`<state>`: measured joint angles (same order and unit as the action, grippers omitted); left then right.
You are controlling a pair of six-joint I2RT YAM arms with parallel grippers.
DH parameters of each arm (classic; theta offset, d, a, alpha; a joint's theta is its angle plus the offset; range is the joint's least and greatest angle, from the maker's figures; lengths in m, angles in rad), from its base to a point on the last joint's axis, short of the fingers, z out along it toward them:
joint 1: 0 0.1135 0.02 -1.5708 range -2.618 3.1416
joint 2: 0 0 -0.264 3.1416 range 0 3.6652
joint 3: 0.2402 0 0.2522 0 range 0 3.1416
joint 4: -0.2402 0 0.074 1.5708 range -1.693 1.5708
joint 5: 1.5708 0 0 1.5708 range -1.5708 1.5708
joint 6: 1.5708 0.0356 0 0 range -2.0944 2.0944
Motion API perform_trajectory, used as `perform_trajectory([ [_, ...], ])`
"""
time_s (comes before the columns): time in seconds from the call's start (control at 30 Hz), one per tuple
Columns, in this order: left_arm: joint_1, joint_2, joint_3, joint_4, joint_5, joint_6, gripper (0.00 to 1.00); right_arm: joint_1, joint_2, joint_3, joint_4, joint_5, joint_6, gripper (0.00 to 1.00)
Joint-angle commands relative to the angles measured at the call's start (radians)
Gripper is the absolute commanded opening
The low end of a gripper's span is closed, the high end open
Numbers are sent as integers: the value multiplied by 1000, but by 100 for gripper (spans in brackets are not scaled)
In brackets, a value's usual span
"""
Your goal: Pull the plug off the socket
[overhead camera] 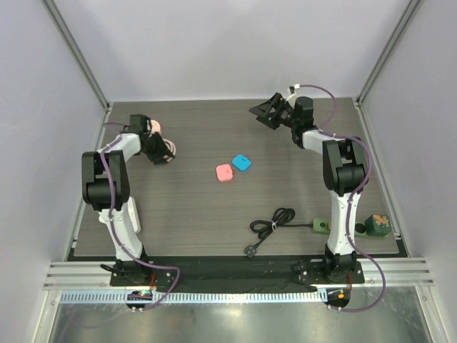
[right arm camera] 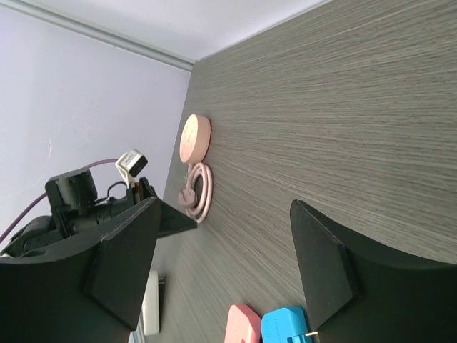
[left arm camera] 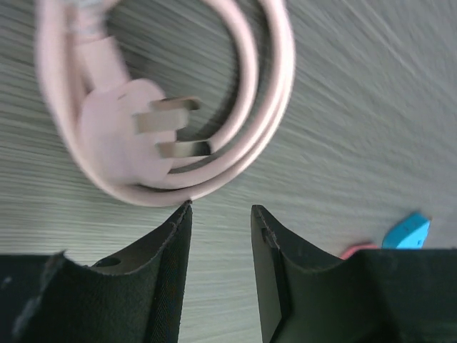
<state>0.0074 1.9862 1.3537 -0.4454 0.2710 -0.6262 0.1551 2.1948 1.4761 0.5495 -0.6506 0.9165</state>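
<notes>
We see the socket [overhead camera: 321,226] at the near right, partly behind our right arm [overhead camera: 343,186]. Our left gripper [left arm camera: 221,211], fingers parted, hovers just beside the loose pink plug [left arm camera: 121,136] at the far left; our right gripper [right arm camera: 244,214] is spread wide at the far right

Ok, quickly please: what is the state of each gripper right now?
Left gripper: open, holding nothing; the pale pink plug lies on the table just ahead of it.
Right gripper: wide open, holding nothing.

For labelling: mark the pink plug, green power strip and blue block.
pink plug [left arm camera: 118,139], left wrist view, body behind the prongs.
green power strip [overhead camera: 320,226], top external view, its left end.
blue block [overhead camera: 241,162], top external view, its centre.
</notes>
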Motion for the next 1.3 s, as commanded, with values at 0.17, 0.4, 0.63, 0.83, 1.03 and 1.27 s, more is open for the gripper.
perform_trajectory([
  [0.17,134,-71,39,-53,-134,40,41,-5,-46,-22,107,-32,45,78],
  [0.4,91,-228,-1,-10,-101,31,43,9,-89,-33,-40,5,-59,78],
  [0.63,-101,-386,-47,25,-96,42,52,60,-240,-63,-440,254,-335,80],
  [0.83,-230,-403,-56,79,-4,39,61,60,-492,-235,-646,520,-390,84],
  [1.03,-417,-417,-47,126,103,80,68,58,-771,-407,-851,719,-387,89],
  [1.27,-720,-380,-47,136,76,172,79,44,-1074,-427,-1154,883,-301,95],
])
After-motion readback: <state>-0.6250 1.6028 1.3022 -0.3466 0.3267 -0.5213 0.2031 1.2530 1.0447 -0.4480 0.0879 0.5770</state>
